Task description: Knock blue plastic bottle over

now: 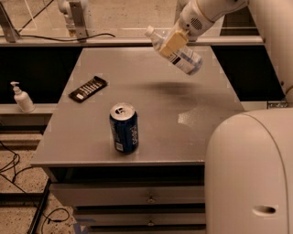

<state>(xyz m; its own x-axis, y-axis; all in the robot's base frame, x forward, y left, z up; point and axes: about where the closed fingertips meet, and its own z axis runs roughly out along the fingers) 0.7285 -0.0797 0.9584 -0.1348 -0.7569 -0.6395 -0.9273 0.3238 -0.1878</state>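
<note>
Camera view: over the far right of the table (pixel 151 119), the gripper (pixel 173 42) is clenched round the bottle (pixel 188 61), which hangs tilted in the air, cap up-left. Best lower it onto its side before releasing, well apart from the 1 can (pixel 123 128).

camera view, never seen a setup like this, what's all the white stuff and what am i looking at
This is one camera looking down on a grey table; where it is mounted cannot be told. The white rounded body at lower right and the white arm at the top belong to a mobile robot. At the arm's end is its gripper, a two-finger clamp, up over the table's far side. It is shut on the blue plastic bottle, held tilted in the air with its white cap pointing left. On the table are an upright dark blue soda can and a flat black object. A white pump bottle stands on a ledge to the left.
</note>
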